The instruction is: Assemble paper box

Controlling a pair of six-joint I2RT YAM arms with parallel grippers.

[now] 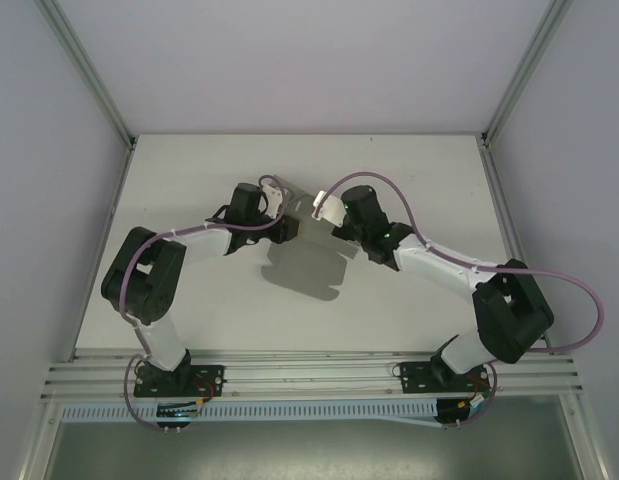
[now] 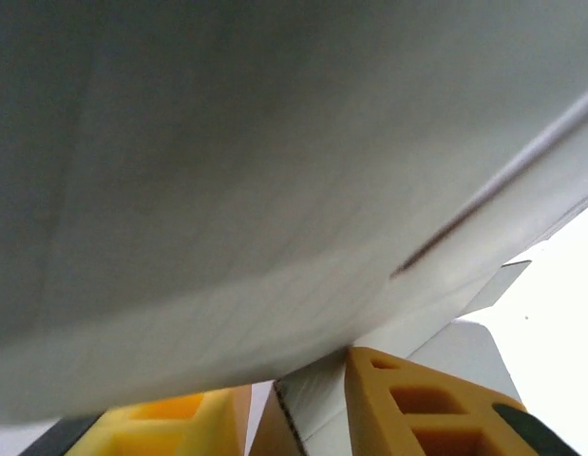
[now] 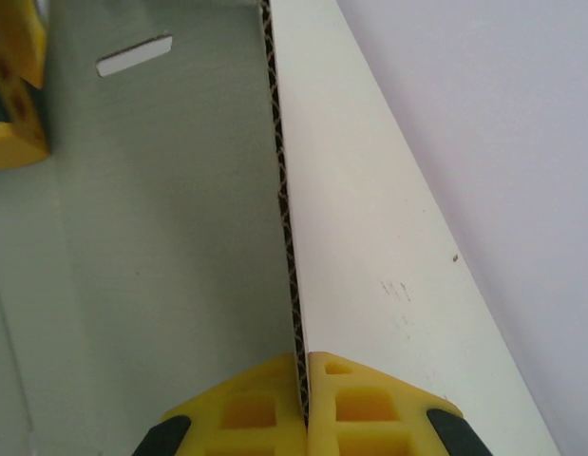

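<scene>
Across the white desk [image 1: 189,180], both arms reach in from the near edge; left arm [image 1: 149,280] and right arm [image 1: 499,315] bend toward the middle. Abt mid-desk, a bit toward the far edge, the paper box [image 1: 326,207] is a grey sheet w/ flaps, not yet a closed box, held btwn the two arms. Right fingers [image 3: 355,399] are clamped on the sheet's corrugated edge, w/ a slot [image 3: 134,55] further along the grey face. Left fingers [image 2: 407,399] sit slightly apart w/ a flap [image 2: 308,404] btwn them, the sheet spreading overhead.
</scene>
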